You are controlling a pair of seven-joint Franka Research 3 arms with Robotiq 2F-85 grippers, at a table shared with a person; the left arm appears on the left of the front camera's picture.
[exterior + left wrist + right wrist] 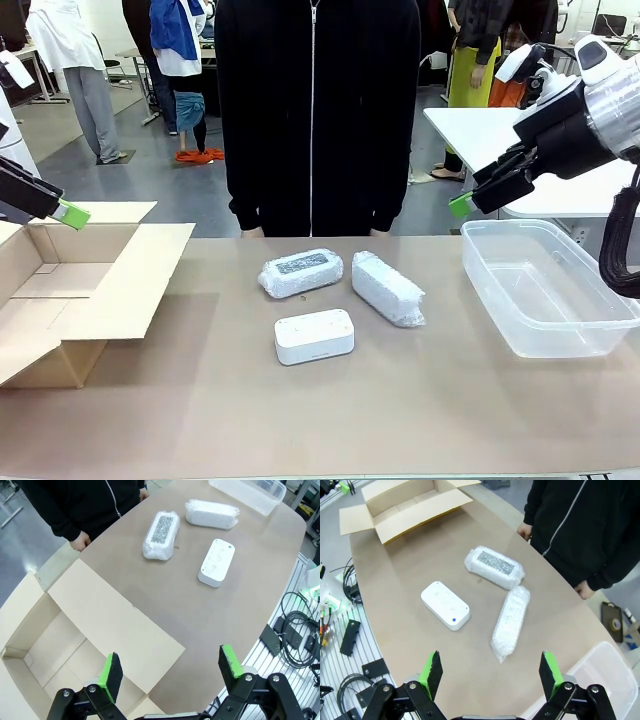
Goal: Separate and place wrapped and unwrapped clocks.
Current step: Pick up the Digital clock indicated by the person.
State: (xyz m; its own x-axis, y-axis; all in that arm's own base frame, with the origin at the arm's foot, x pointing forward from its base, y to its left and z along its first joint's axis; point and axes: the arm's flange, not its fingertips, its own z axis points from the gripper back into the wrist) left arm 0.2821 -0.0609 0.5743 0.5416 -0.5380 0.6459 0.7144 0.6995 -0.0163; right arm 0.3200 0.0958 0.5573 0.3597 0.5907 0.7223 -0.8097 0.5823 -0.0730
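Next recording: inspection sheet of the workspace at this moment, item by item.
Surface: tan table, flat.
Job's things: unwrapped white clock nearest the robot; dark-faced wrapped clock and plain wrapped clock behind it, all lying mid-table. None is in the open cardboard box on the robot's left or in the clear tub on its right.
Clutter: nothing seen.
Grippers: left gripper open above the box; right gripper open near the tub; neither holds anything.
Cables: black cables below the table's robot-side edge.
Surroundings: person in black jacket at the far side; other people behind.
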